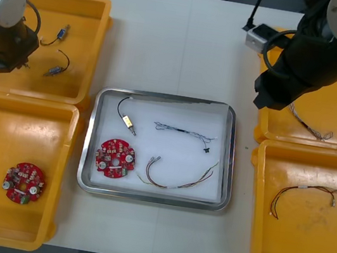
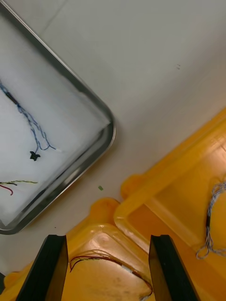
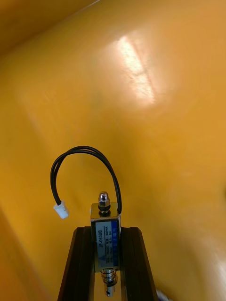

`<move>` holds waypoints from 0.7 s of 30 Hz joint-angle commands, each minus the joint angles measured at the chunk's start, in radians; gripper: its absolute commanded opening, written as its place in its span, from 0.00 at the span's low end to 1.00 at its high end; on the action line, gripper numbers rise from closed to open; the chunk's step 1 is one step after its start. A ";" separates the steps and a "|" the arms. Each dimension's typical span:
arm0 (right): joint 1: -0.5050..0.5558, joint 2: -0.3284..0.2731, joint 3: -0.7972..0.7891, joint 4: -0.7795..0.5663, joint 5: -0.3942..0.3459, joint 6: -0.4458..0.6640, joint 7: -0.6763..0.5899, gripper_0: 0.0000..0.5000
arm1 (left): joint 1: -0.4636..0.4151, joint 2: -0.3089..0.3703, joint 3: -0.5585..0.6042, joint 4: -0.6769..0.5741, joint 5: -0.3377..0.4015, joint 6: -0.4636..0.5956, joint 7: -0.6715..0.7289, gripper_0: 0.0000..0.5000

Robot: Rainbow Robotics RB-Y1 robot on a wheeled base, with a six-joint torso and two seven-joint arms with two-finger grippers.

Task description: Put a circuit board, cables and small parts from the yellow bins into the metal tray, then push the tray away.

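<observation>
The left tool (image 3: 107, 230) is clamped on a small metal part (image 3: 106, 247) with a looped black cable (image 3: 84, 155), over the yellow bin (image 1: 84, 49) at the front view's upper left. The right tool (image 2: 108, 244), fingers spread wide and empty, hangs above the right-hand bins (image 2: 155, 188). At centre frame on the surface (image 1: 187, 46), the metal tray (image 1: 87, 152) holds a circuit board (image 1: 115, 157), a blue and white cable (image 1: 184, 131) and a red and yellow cable (image 1: 179, 181).

Light table (image 1: 184, 45), four yellow bins (image 1: 1, 132), metal tray (image 1: 85, 152)
</observation>
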 commanded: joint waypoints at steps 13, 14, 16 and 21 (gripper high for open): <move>0.131 -0.126 -0.252 -0.035 0.080 0.014 -0.328 1.00 | -0.028 0.099 0.216 -0.395 0.123 0.352 -0.186 0.00; 0.145 -0.130 -0.266 -0.037 0.083 0.014 -0.344 1.00 | -0.028 0.103 0.215 -0.418 0.145 0.360 -0.155 0.00; 0.167 -0.137 -0.286 -0.035 0.087 0.014 -0.370 1.00 | -0.028 0.104 0.215 -0.455 0.168 0.364 -0.105 0.00; 0.217 -0.155 -0.345 -0.035 0.093 0.014 -0.400 1.00 | -0.028 0.104 0.213 -0.538 0.232 0.377 0.024 0.00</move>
